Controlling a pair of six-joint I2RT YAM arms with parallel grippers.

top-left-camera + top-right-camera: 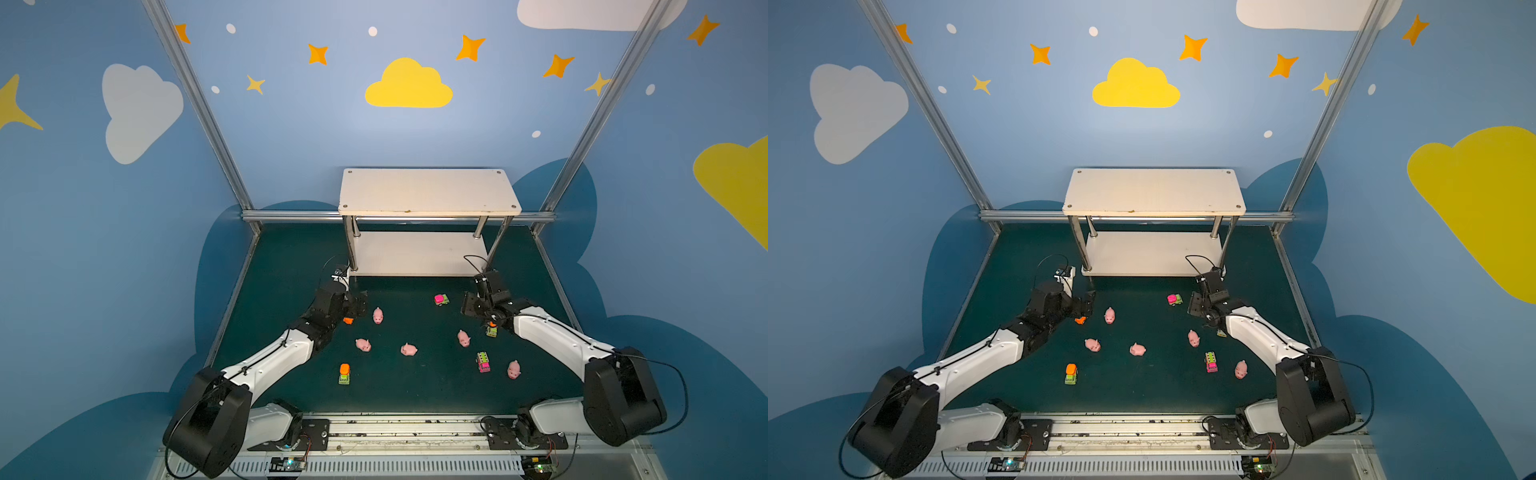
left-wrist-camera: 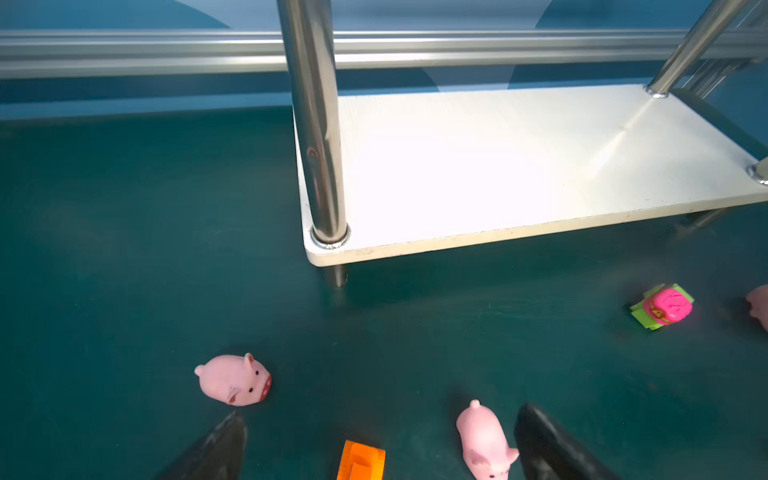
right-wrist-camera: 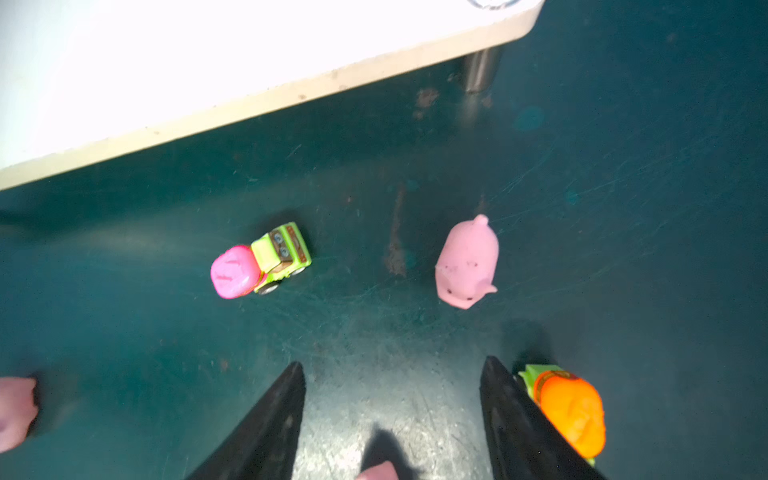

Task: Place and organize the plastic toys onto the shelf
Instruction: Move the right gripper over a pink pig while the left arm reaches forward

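Step in hand, as I read it: the first pick-ups. Both boards of the shelf [image 1: 428, 195] are bare, and every toy in sight lies on the green mat [image 1: 415, 395] in front of it. Left side: the left gripper [image 2: 382, 411] hangs low over the mat near the shelf's front post [image 2: 320, 124], its fingers [image 2: 216, 453] spread wide and holding nothing. In the left wrist view an orange vehicle [image 2: 360, 461] and a pink pig [image 2: 484, 440] lie in the gap, the pig just beside one finger; contact unclear. A second pig [image 2: 232, 380] lies outside the gap. The next move here calls for centring on one toy so the other is not caught. Middle: a magenta-topped vehicle [image 1: 441, 299] sits near the shelf's front edge, apart from both grippers. Right side: the right gripper [image 3: 392, 362] is low over the mat, its fingers [image 3: 270, 428] partly spread with bare mat showing between the tips. A pink scrap [image 3: 376, 471], likely a pig, shows at the frame edge between them; I cannot tell whether the pads touch it. An orange-and-green vehicle [image 3: 569, 411] lies against one finger's outer side and could be nudged.
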